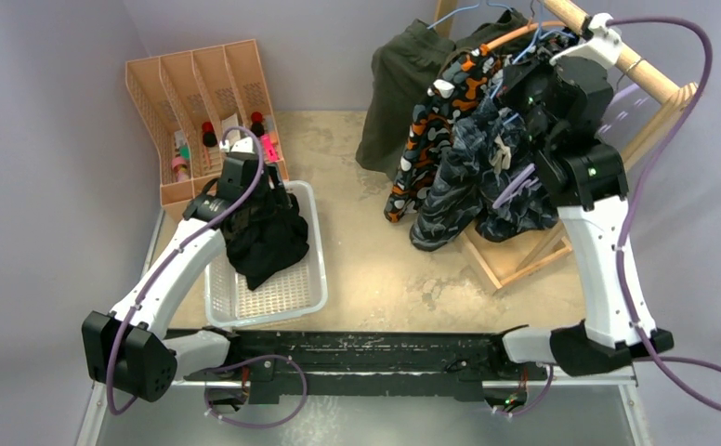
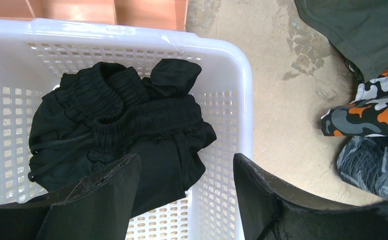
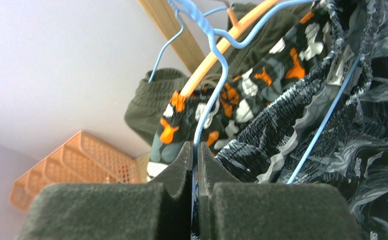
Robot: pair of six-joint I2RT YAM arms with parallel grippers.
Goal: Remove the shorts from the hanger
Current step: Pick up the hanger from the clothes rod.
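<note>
Black shorts (image 2: 127,130) lie crumpled in the white basket (image 2: 232,55). My left gripper (image 2: 184,157) hovers just above them, open and holding nothing. My right gripper (image 3: 194,146) is up at the rack, shut on the thin wire of a blue hanger (image 3: 213,99). The blue-grey camouflage shorts (image 3: 332,150) hang from that hanger, right of the fingers. Behind them, orange-black-white camouflage shorts (image 3: 242,95) hang on an orange hanger (image 3: 232,37). Olive green shorts (image 1: 399,84) hang furthest back.
The wooden rack's bar (image 1: 617,51) runs diagonally at the back right, with its base frame (image 1: 515,260) on the table under the hanging clothes. An orange slotted organiser (image 1: 199,102) with small items stands behind the basket.
</note>
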